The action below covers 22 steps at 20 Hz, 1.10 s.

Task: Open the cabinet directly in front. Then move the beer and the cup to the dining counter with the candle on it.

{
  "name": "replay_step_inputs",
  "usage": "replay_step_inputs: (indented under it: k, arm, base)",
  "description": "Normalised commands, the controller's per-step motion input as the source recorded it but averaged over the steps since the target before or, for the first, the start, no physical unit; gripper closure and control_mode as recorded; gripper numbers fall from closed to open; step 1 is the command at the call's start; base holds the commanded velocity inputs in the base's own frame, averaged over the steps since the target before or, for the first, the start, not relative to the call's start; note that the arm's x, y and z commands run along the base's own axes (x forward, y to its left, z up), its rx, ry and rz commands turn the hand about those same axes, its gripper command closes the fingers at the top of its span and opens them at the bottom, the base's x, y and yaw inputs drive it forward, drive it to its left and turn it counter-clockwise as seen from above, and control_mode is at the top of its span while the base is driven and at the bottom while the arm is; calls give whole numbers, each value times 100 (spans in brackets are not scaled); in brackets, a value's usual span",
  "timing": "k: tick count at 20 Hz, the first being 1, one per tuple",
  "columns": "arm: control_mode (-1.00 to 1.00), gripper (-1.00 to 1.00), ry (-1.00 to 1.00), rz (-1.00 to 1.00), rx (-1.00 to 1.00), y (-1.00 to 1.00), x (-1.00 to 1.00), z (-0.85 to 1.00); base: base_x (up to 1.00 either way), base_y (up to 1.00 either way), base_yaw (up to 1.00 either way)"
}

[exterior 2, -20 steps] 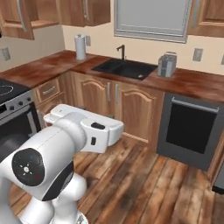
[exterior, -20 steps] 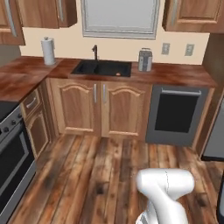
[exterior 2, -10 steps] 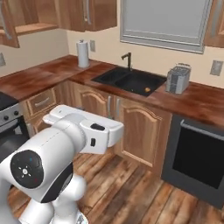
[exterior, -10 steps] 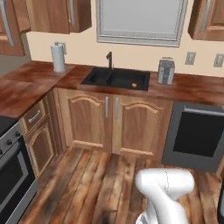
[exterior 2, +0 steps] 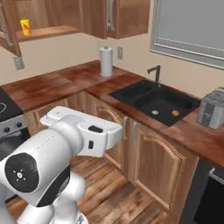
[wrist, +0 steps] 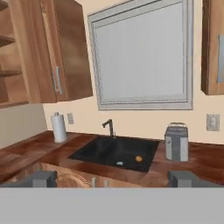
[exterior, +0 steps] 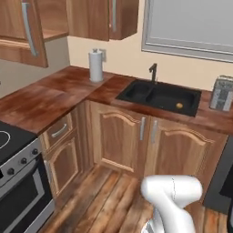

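Observation:
The cabinet [exterior 2: 48, 17] hangs on the wall at the upper left with a door [exterior: 22, 34] swung open, and its shelves [wrist: 6, 74] show at the left edge of the hand view. The yellow cup [exterior 2: 25, 27] with its red mark stands on the lower shelf inside. The beer, the dining counter and the candle are out of view. My gripper [wrist: 113, 179] is open, its two dark tips wide apart with nothing between them. It points across the sink [wrist: 116, 152] toward the window, well away from the cabinet.
A paper towel roll [exterior: 96, 65] stands in the counter's corner. The black sink [exterior: 159, 96] with its faucet lies to the right, and a toaster [exterior: 222, 93] beyond it. A stove [exterior: 13, 154] is at the lower left. Base cabinets front the wooden floor [exterior: 104, 200].
The whole picture has slid right and grown larger, so the camera has turned left and come nearer. More of the open cabinet has come into view. The gripper stays open.

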Motion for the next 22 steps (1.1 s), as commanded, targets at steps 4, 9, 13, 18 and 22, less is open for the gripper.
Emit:
replay_step_inputs:
  k: [4,9,13,18,22]
  arm:
    - [100,-100,0,0,0,0,0,0]
    - [100,-100,0,0,0,0,0,0]
    - [100,-100,0,0,0,0,0,0]
    - [100,-100,0,0,0,0,0,0]
    - [100,-100,0,0,0,0,0,0]
  base:
    - [100,0,53]
    - [100,0,54]
    - [100,0,55]
    - [100,0,53]
    - [91,-1,45]
